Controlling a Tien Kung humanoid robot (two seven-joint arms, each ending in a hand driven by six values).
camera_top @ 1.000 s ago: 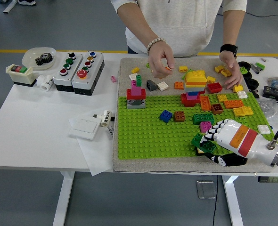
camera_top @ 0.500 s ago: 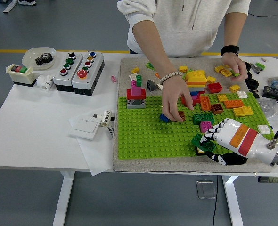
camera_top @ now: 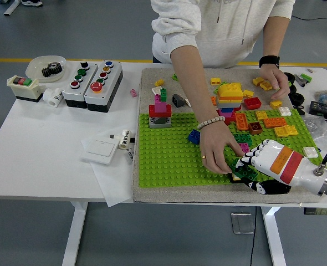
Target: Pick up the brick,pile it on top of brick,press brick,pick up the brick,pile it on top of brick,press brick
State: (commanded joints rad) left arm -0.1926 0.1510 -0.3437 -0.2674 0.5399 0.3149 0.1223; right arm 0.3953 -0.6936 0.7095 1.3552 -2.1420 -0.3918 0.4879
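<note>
Fingers [camera_top: 251, 160] of right hand [camera_top: 271, 163]: curled onto dark green brick [camera_top: 242, 170] at near right edge of green baseplate [camera_top: 169, 155]. Person's hand [camera_top: 216, 149]: reaching down across baseplate, fingertips touching same brick. Person's other hand [camera_top: 277, 77]: among loose bricks at far right. Multicoloured brick stack [camera_top: 229, 100]: far side of baseplate. Grey mat [camera_top: 144, 188] beneath, on white bench [camera_top: 41, 149].

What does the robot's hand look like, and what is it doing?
The robot's right hand comes in from the lower right over the green baseplate. Its back is a glossy white shell with an orange and red band near the wrist, and its fingers are white with black joints. The fingers curl over a dark green brick near the plate's front edge. A person's hand reaches down and touches the same spot.
</note>
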